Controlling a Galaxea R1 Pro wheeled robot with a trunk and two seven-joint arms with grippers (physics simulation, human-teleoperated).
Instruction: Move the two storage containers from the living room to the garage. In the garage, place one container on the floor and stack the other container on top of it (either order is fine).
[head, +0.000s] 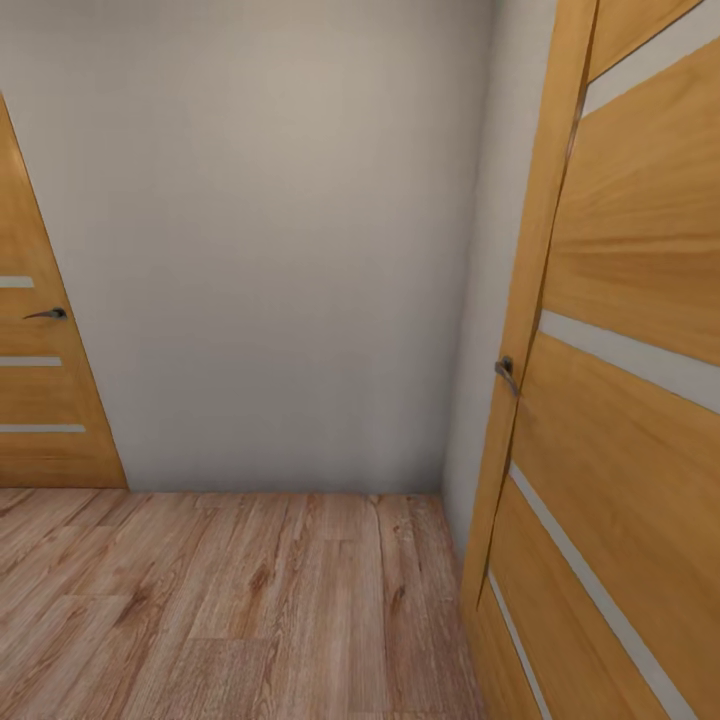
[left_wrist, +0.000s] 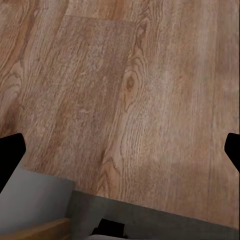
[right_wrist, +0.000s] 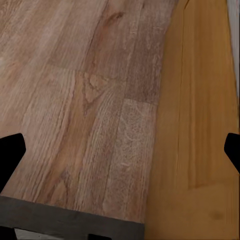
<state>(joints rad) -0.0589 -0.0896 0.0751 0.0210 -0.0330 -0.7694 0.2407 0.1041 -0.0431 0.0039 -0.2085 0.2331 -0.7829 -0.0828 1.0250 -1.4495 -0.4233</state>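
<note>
The storage containers are out of view. In the left wrist view my left gripper (left_wrist: 120, 150) is open, its two black fingertips (left_wrist: 10, 152) wide apart over light wood plank flooring (left_wrist: 125, 90), with nothing between them. In the right wrist view my right gripper (right_wrist: 120, 150) is also open, black fingertips (right_wrist: 10, 155) spread over the plank flooring (right_wrist: 85, 100), with an orange wooden door panel (right_wrist: 200, 125) beside it. Both grippers are empty.
In the head view a plain white wall (head: 260, 250) stands ahead. An orange wooden door (head: 620, 400) with a metal handle (head: 506, 372) stands close on the right. A second door (head: 40, 380) is at the left. Wood plank floor (head: 230, 600) lies between them.
</note>
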